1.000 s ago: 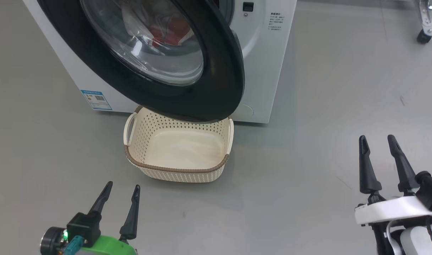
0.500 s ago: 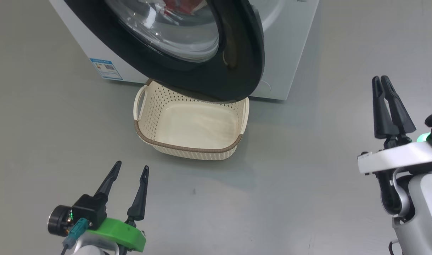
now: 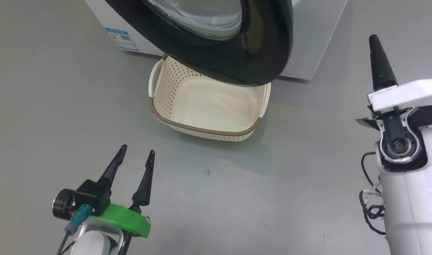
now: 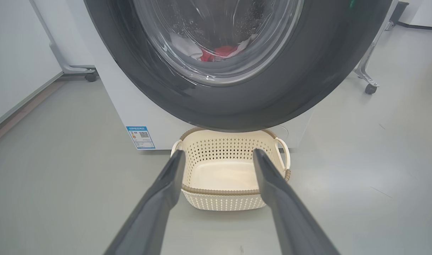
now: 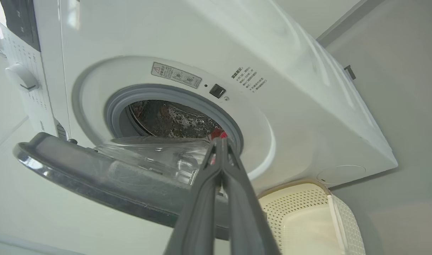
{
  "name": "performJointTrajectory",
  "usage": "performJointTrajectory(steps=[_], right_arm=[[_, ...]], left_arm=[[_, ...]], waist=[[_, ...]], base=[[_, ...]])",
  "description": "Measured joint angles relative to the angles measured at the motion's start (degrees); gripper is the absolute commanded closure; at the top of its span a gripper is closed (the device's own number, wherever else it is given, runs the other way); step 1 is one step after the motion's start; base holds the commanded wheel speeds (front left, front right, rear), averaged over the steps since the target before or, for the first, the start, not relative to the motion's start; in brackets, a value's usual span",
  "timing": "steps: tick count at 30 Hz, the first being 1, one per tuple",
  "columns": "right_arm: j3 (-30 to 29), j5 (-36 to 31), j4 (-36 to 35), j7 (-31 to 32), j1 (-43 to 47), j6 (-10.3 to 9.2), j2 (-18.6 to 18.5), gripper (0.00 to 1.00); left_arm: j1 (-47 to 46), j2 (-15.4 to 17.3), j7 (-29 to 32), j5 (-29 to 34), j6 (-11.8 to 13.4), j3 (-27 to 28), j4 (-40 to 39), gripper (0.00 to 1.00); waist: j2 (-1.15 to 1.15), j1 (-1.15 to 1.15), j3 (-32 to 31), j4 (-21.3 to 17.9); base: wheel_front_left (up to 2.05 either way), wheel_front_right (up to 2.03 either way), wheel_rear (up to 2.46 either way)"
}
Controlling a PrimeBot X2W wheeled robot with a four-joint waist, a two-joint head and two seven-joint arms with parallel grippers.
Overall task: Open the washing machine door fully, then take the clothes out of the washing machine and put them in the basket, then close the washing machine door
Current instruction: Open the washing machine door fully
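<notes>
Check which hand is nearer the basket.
Left. Left hand sits low in front of the basket, near its front rim; right hand, shut, sits higher, well off to its right.

We look down on the basket (image 3: pixel 201 129) from our head, and low from both wrists toward the washing machine door (image 4: pixel 237 109), all sharing the basket.

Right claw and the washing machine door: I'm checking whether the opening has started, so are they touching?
Apart. The head view shows grey floor between the shut right claw and the black rim of the washing machine door.
</notes>
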Motion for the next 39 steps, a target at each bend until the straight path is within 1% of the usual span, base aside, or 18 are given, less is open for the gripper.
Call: performJointTrajectory(steps=[1,4,7,10,17,21,30,31,34,39], right_arm=[[-1.1,3.8,0.8,2.7,-2.1,-1.22,-0.1,1.0],[-2.9,8.0,1.8,6.0,-5.5,-3.48,-0.7,1.0],[-4.0,11.8,2.7,9.6,-9.2,-5.9,-0.9,1.0],[-4.6,13.8,3.7,12.7,-12.8,-8.17,-1.1,1.0],[-6.3,17.3,7.4,18.8,-19.8,-9.38,-1.7,1.0],[-5.8,17.9,10.7,22.6,-21.7,-9.83,-2.3,1.0],[-6.4,19.7,16.0,26.8,-25.9,-9.82,-2.4,1.0],[-6.4,19.8,18.5,28.1,-26.0,-9.82,-2.4,1.0],[-6.5,19.9,22.4,29.8,-26.0,-9.82,-2.3,1.0],[-6.8,20.9,24.9,31.6,-26.5,-9.82,-2.2,1.0]], left_arm=[[-0.2,0.0,0.0,-0.1,0.0,-0.3,0.1,0.0],[-0.8,0.0,0.0,-0.4,0.0,-0.7,0.2,0.0],[-1.5,-0.1,0.0,-0.5,0.0,-0.9,0.3,0.0],[-1.9,-0.1,0.0,-0.9,0.0,-1.2,0.4,0.0],[-2.8,-0.3,0.0,-1.6,0.0,-2.0,0.7,0.0],[-3.3,-0.3,0.0,-2.0,0.0,-2.0,0.9,0.0],[-3.3,-0.4,0.0,-2.1,0.0,-2.0,1.5,0.0],[-3.4,-0.4,0.0,-2.1,0.0,-2.0,1.5,0.0],[-3.4,-0.4,0.0,-2.1,0.0,-2.0,1.6,0.0],[-3.4,-0.4,0.0,-2.1,0.0,-2.1,1.9,0.0]], waist=[[0.0,0.0,0.6,0.5],[0.0,0.0,1.5,1.3],[0.0,0.0,2.2,2.0],[0.0,0.0,2.9,2.5],[0.0,0.0,4.3,3.8],[0.0,0.0,4.7,4.5],[0.0,0.0,4.8,5.0],[0.0,0.0,4.7,5.1],[0.0,0.0,4.5,5.2],[0.0,0.0,4.2,5.4]], base=[[0.0,0.0,0.0],[0.0,0.0,0.0],[0.0,0.0,0.0],[0.0,0.0,0.0],[0.0,0.0,0.0],[0.0,0.0,0.0],[0.0,0.0,0.0],[0.0,0.0,0.0],[0.0,0.0,0.0],[0.0,0.0,0.0]])
